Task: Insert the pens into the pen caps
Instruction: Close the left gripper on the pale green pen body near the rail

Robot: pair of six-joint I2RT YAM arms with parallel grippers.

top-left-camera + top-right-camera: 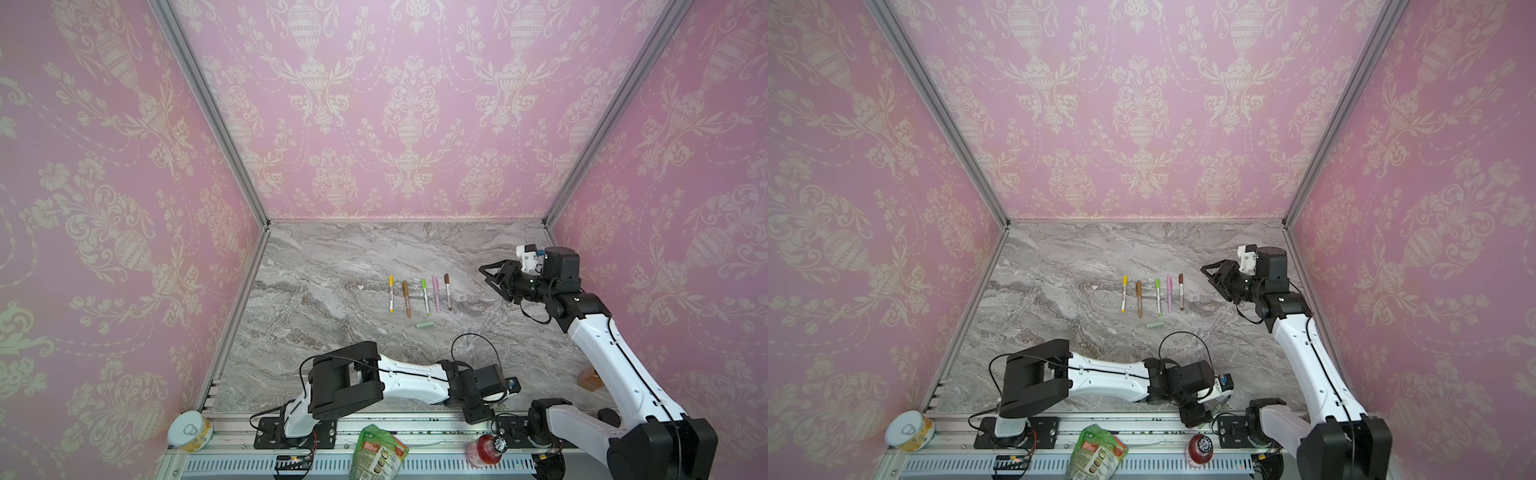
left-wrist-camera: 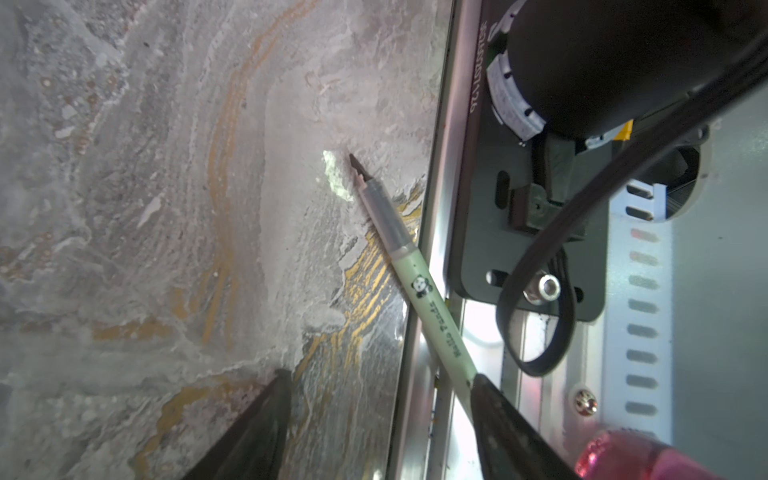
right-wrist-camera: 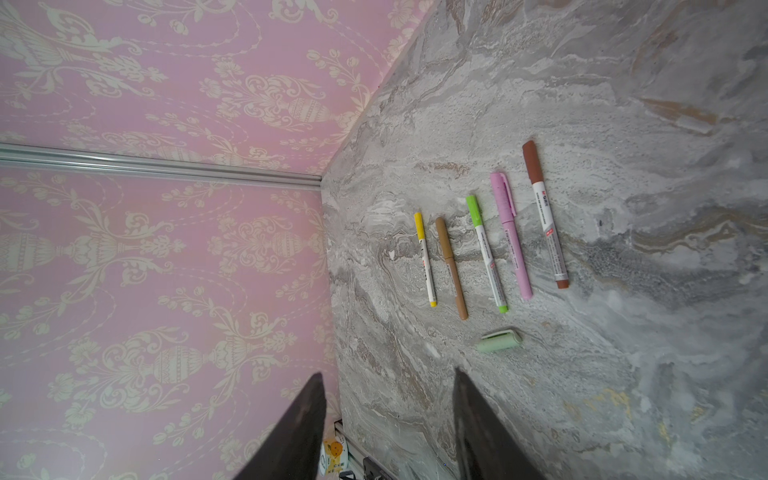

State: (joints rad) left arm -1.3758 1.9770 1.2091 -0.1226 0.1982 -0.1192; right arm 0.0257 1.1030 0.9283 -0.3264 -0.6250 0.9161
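Left claw (image 2: 380, 374) is sitting spread wide, and the pale green pen (image 2: 419, 286) is only leaning against one finger (image 2: 498, 415), crossing the front edge of the desk (image 2: 166, 208) and the metal rail (image 2: 451, 124). I'm guessing it's going to roll or drop off there if the claw closes crooked. The green cap (image 3: 498, 340) is lying well apart from it, near the five capped pens (image 3: 486, 253) mid-desk. Right claw (image 3: 388, 374) is hovering spread and empty. The desk is looking like slick grey marble, and pink flowery wallpaper (image 1: 411, 104) is wrapping all around.
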